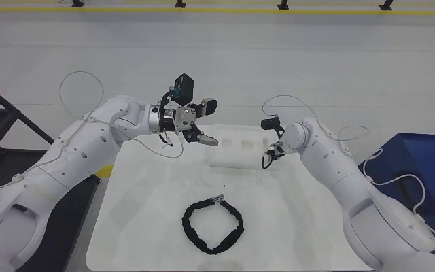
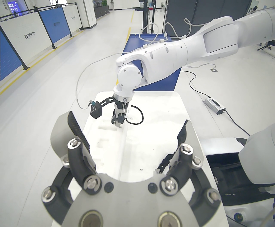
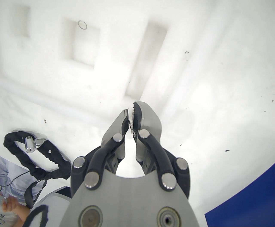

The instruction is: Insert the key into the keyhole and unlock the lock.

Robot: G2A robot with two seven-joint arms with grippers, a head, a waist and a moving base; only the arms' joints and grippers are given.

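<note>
Looks like a robotics lab set up in a big industrial hall, not anyone's home or office. You've got a huge glossy pale floor with yellow lines taped or painted along it, like factory walkways. Blue and white barriers on black feet fence off areas, and there are tall dark panels further back. A blue cabinet sits just to the right of the white table, and a power brick with cables lies right on the floor.
</note>
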